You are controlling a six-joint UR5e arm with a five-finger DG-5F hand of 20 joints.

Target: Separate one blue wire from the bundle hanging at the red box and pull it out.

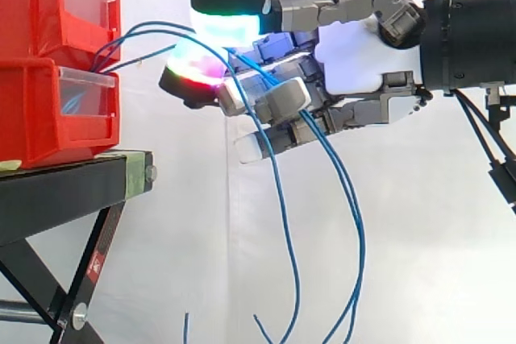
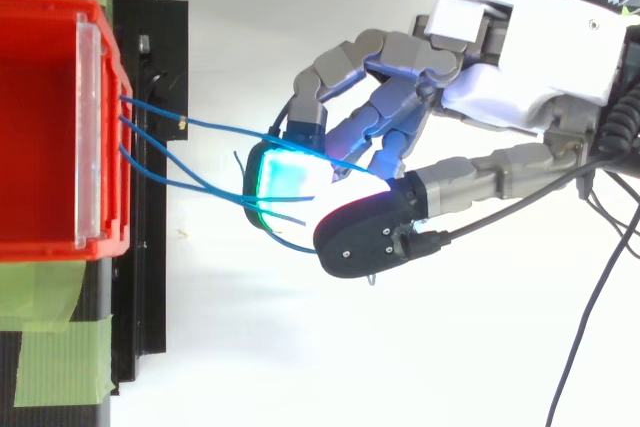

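Beside red bins [image 1: 48, 110] — hand [image 1: 355, 58] round wires [image 2: 220, 127]

Black stand [image 1: 64, 188], green tape [image 2: 48, 349] — white curtain [image 1: 439, 267]

White curtain [image 1: 201, 239], black stand [image 1: 64, 191], green tape [image 2: 60, 357]

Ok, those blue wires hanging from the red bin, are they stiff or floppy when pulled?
Probably floppy: the blue wires sag in long loose curves below the hand. Likely light, since they arc out of the red bin unsupported. Thin and smooth-looking, so one may slip through the fingers.
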